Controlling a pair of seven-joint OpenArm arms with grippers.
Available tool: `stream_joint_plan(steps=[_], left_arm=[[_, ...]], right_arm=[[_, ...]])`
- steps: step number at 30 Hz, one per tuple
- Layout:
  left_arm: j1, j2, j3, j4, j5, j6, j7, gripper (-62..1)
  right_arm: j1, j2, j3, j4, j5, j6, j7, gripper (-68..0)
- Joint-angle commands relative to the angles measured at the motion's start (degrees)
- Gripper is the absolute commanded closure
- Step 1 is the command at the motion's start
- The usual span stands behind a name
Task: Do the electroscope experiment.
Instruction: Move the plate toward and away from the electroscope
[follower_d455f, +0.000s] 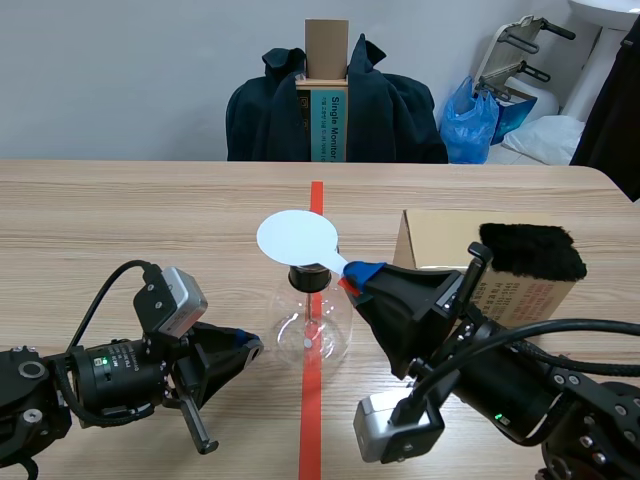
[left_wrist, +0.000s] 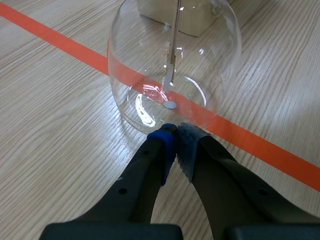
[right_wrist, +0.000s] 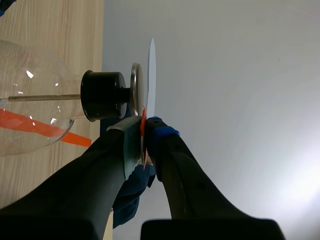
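Observation:
The electroscope is a round glass flask (follower_d455f: 310, 325) with a black stopper (right_wrist: 102, 95), a metal top plate (right_wrist: 136, 90) and a thin rod (left_wrist: 176, 40) hanging inside. It stands on the orange tape line. A white disc (follower_d455f: 297, 238) lies flat just above the top plate. My right gripper (follower_d455f: 358, 275) is shut on the disc's orange handle (right_wrist: 143, 125). In the right wrist view the white disc (right_wrist: 151, 75) shows edge-on next to the plate. My left gripper (left_wrist: 176, 131) is shut on nothing, its tips against the flask (left_wrist: 175, 60) low on its wall.
A cardboard box (follower_d455f: 450, 240) stands right of the flask, with a black fur pad (follower_d455f: 532, 250) on top. Beyond the table's far edge a chair holds a dark jacket (follower_d455f: 390, 110) and an upright box. A blue bag (follower_d455f: 470, 120) sits at back right.

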Motion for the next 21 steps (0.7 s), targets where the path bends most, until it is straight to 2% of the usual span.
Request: stream_joint_plan(steps=[1, 8, 21], left_arm=[[-0.31, 0.13, -0.44, 1.55, -0.52, 0.07, -0.81, -1.8], [-0.28, 0.13, -0.44, 1.55, -0.55, 0.04, -0.83, -1.8], [-0.31, 0.13, -0.46, 1.55, -0.55, 0.04, -0.83, -1.8]], right_arm=[[0.66, 0.46, 0.59, 0.83, 0.42, -0.66, -0.72, -0.8], [0.66, 0.46, 0.59, 0.85, 0.39, -0.66, -6.45, -0.8], [0.35, 0.5, 0.7, 0.85, 0.44, -0.7, -22.97, -0.8]])
